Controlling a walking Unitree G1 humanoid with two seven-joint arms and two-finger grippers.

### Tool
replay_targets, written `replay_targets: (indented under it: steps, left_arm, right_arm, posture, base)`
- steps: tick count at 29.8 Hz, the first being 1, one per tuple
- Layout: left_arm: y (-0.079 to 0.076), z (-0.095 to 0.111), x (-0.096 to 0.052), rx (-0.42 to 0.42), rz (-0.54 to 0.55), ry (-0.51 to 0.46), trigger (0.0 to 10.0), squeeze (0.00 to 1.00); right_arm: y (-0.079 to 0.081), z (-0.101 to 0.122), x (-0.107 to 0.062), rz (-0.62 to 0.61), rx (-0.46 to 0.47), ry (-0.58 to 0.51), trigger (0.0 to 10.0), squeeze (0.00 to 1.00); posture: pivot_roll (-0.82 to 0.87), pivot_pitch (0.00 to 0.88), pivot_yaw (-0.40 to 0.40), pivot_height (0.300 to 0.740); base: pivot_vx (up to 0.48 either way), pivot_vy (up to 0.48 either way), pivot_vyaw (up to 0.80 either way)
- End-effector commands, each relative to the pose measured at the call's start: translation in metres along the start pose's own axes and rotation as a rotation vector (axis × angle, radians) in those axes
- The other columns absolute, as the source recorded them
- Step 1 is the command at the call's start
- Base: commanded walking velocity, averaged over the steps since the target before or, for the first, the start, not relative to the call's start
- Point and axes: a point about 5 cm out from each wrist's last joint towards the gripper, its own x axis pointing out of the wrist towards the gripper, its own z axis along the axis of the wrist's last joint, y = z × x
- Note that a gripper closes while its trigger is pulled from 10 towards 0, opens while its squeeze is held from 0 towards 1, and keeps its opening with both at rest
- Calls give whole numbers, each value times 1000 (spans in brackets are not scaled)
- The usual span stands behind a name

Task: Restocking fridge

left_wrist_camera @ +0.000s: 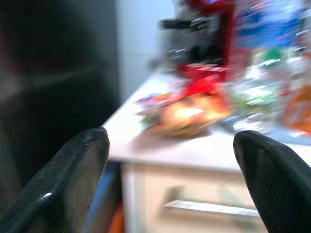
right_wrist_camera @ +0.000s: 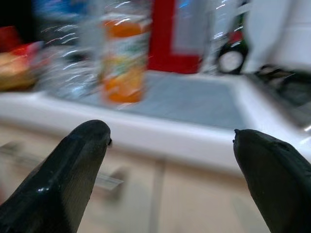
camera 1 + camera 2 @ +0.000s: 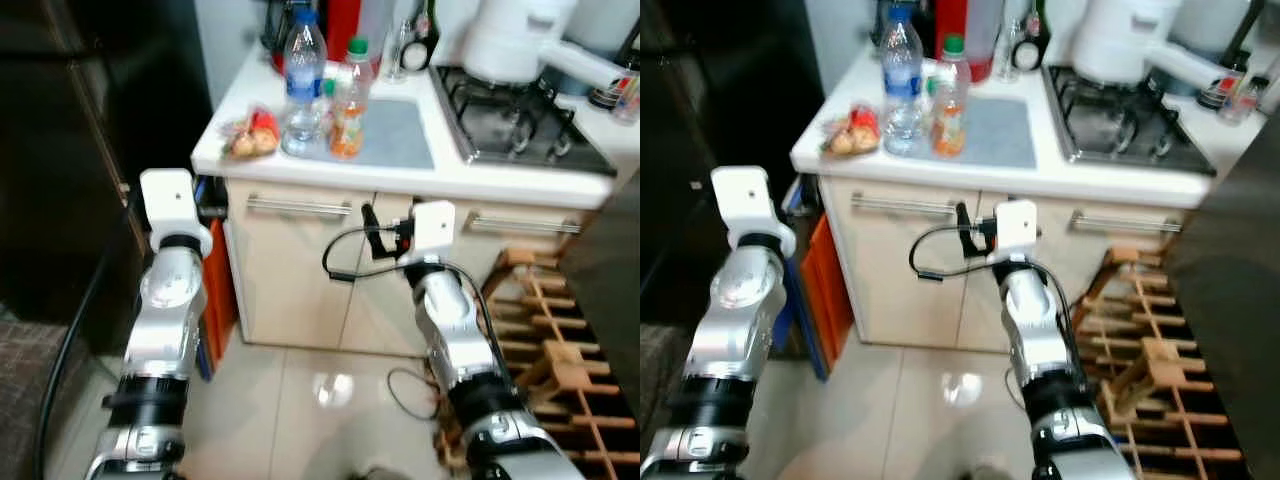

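A clear water bottle with a blue cap (image 3: 303, 85), an orange juice bottle with a green cap (image 3: 347, 105) and a bag of red and yellow food (image 3: 250, 135) stand on the white counter's left corner (image 3: 400, 178). The dark fridge (image 3: 60, 150) stands shut at the left. Both arms are raised in front of the cabinet, below counter height. My left gripper (image 1: 170, 145) is open and points at the food bag (image 1: 189, 109). My right gripper (image 2: 171, 138) is open and points toward the juice bottle (image 2: 124, 63). Neither holds anything.
A gas stove (image 3: 520, 120) and a white appliance (image 3: 510, 40) occupy the counter's right side, with a red appliance (image 3: 340, 20) at the back. A wooden rack (image 3: 560, 340) lies on the floor at right. Orange and blue items (image 3: 218, 290) fill the gap beside the fridge.
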Motion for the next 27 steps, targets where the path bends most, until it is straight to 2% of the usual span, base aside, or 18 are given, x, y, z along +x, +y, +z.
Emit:
replay_targets:
  steps: [1,3,7,12,14,18,19,21,22,27]
  left_arm:
    - [3,16,1,19,-20,-77,10000,0]
    - [-2,24,0,53,-45,-126,10000,0]
    - [-10,42,-1,54,-86,-217,10000,0]
    - [-16,63,-4,40,-111,-329,10000,0]
    - [-18,69,-5,45,-117,-359,10000,0]
    - [-22,70,-6,19,-149,-353,10000,0]
    - [-21,68,-5,-4,-148,-335,10000,0]
    - [-21,68,-5,-8,-147,-332,10000,0]
    - [-19,65,-4,-31,-138,-309,10000,0]
    - [-17,65,-3,-40,-134,-300,10000,0]
  right_arm:
    - [11,35,16,38,13,-134,10000,0]
    - [15,62,24,62,22,-234,10000,0]
    - [14,127,34,77,48,-452,10000,0]
    - [8,174,42,65,89,-574,10000,0]
    - [9,183,44,77,94,-586,10000,0]
    - [4,176,50,46,67,-523,10000,0]
    - [-1,164,57,-2,-1,-431,10000,0]
    - [-2,161,58,-14,-19,-408,10000,0]
    - [-2,151,62,-6,14,-346,10000,0]
    - [2,148,67,15,76,-305,10000,0]
  posture:
    - [-41,0,-21,740]
    - [-36,0,-21,740]
    - [-27,0,-29,740]
    - [-23,0,-31,740]
    - [-22,0,-32,740]
    - [-18,0,-33,740]
    - [-18,0,-33,740]
    - [-18,0,-33,740]
    - [-16,0,-33,740]
    - [-11,0,-40,740]
  base:
    - [480,0,0]
    - [480,0,0]
    - [480,0,0]
    - [384,0,0]
    - [0,0,0]
    - [0,0,0]
    - [0,0,0]
    - [0,0,0]
    - [0,0,0]
    - [0,0,0]
